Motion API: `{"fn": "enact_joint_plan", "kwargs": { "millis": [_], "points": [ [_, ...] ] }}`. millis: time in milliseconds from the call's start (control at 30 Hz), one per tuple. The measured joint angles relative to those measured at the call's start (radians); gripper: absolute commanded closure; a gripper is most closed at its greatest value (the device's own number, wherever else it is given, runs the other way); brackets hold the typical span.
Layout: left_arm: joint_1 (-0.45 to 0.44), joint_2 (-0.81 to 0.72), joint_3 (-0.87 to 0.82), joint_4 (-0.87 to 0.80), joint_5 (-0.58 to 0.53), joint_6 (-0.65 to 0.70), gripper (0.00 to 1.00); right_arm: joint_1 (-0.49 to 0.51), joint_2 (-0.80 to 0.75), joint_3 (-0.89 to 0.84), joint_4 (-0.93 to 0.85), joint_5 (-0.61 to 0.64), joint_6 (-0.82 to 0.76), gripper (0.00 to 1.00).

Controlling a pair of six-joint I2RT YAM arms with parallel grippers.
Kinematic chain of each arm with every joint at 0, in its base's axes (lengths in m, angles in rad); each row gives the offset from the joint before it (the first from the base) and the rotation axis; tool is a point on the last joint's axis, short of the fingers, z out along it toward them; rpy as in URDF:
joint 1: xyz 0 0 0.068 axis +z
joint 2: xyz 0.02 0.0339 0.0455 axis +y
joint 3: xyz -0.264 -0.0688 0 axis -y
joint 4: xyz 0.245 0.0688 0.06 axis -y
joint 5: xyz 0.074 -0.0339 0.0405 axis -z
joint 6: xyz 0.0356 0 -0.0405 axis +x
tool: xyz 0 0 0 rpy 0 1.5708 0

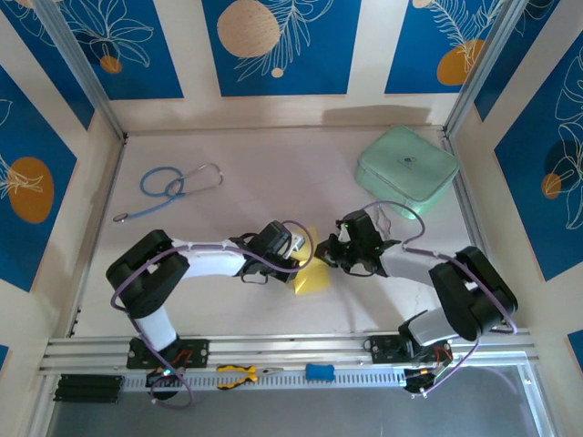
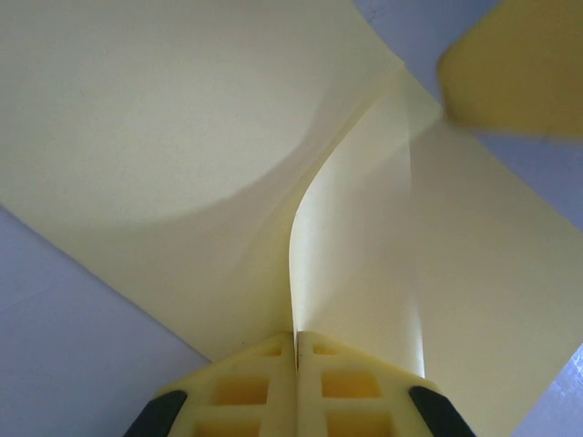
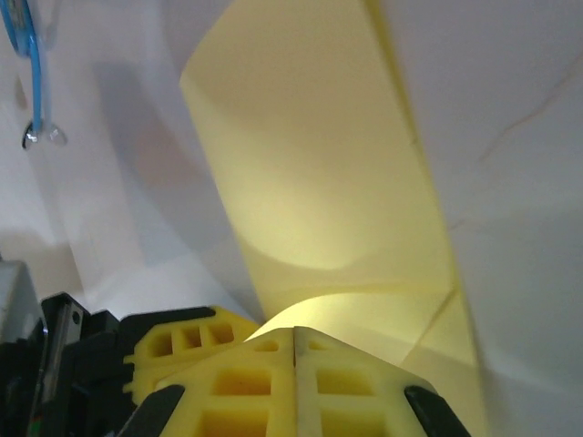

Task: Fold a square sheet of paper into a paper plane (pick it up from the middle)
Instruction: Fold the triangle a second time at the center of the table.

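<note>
From above, your square sheet of paper [image 1: 314, 280] sits between left gripper [image 1: 299, 258] and right gripper [image 1: 325, 258]. Left wrist: jaws pinched shut on a raised ridge of it. Right wrist: jaws closed on the sheet's edge. Likely an early fold; next, flatten the crease.

The top camera looks steeply down over the whole pale table [image 1: 273, 173] from above its near edge. Both wrist cameras face the same thin pale-yellow paper sheet [image 2: 182, 137] from very close.

The workspace is holding one thin pale-yellow sheet of paper [image 1: 312, 278], one mint-green rounded case [image 1: 406, 170], one blue-tubed stethoscope [image 1: 168, 187], one pair of yellow-handled pliers [image 1: 240, 373] and one small blue block [image 1: 319, 371]. Two white-and-black robot arms are standing there, the left arm [image 1: 196, 258] and the right arm [image 1: 428, 269].
</note>
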Motion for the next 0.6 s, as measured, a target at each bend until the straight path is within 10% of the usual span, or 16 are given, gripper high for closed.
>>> {"fn": "enact_joint_plan", "kwargs": {
  "millis": [433,600],
  "points": [
    [0.001,0.0,0.0,0.0,0.003,0.0,1.0,-0.017,0.111,-0.013,0.035,-0.035,0.013,1.0],
    [0.007,0.0,0.019,-0.04,0.0,-0.001,0.84,0.0,0.114,-0.018,0.05,-0.032,0.03,1.0]
  ]
}}
